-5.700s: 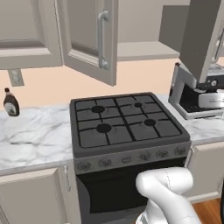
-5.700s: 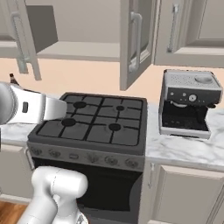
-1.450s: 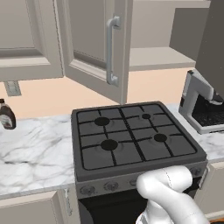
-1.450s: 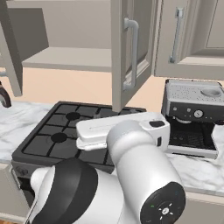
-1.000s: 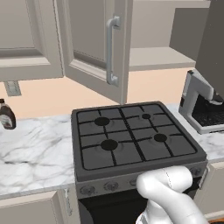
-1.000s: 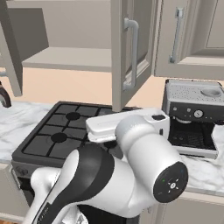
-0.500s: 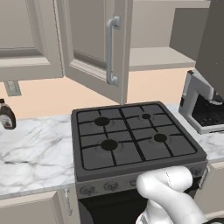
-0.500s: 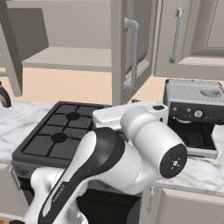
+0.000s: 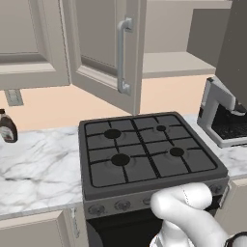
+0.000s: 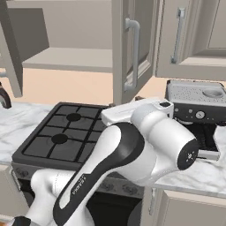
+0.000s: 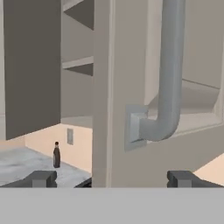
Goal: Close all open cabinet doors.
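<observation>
At the bottom of the hand view the gripper [image 11: 111,178] shows its two dark fingertips [image 11: 40,178] spread wide apart, holding nothing, with the lower edge of the open cabinet door [image 11: 144,87] between and just beyond them. Its silver bar handle [image 11: 168,74] fills the upper right of that frame, curving into a square mount near the centre. Past the door's edge, at left, lie the open cabinet shelves [image 11: 76,63] and, low down, a small dark bottle [image 11: 56,155] on the counter.

Over the stove [image 9: 144,154] in the left base view, a second door [image 9: 103,53] stands swung out from the upper middle of the frame. In the right base view that second door [image 10: 9,48] hangs open at the upper left edge.

The door is likely rigid, light, and free-swinging on its hinge; a flat push on the panel near the handle side should serve better than pinching the smooth, probably slippery bar.
</observation>
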### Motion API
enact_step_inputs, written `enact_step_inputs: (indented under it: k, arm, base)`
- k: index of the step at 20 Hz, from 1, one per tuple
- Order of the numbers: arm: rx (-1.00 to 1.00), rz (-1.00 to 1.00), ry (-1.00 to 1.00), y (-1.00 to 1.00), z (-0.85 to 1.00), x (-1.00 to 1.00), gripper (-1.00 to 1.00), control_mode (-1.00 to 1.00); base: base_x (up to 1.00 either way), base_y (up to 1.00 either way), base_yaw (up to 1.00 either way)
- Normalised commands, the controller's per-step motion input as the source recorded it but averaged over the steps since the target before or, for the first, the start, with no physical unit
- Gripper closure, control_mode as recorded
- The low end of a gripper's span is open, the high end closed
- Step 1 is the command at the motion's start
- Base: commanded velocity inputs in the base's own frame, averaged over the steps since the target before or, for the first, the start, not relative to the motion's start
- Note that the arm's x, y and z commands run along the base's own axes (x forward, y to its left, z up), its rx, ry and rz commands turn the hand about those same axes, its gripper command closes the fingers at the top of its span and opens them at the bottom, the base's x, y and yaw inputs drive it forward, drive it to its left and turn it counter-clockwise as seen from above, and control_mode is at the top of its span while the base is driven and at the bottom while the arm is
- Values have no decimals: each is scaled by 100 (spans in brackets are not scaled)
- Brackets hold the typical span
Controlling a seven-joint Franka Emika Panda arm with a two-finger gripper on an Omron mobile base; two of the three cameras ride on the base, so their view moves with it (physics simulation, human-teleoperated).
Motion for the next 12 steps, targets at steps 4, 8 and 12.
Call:
enact_step_inputs:
  k: [4, 8, 12]
  arm:
    - [0, 14, 0, -29, 0, 8, -100, -100]
    - [0, 14, 0, -27, 0, 14, -100, -100]
    - [0, 9, 0, -8, 0, 39, -100, -100]
  base:
    - [0, 0, 0]
    - [0, 0, 0]
    - [0, 0, 0]
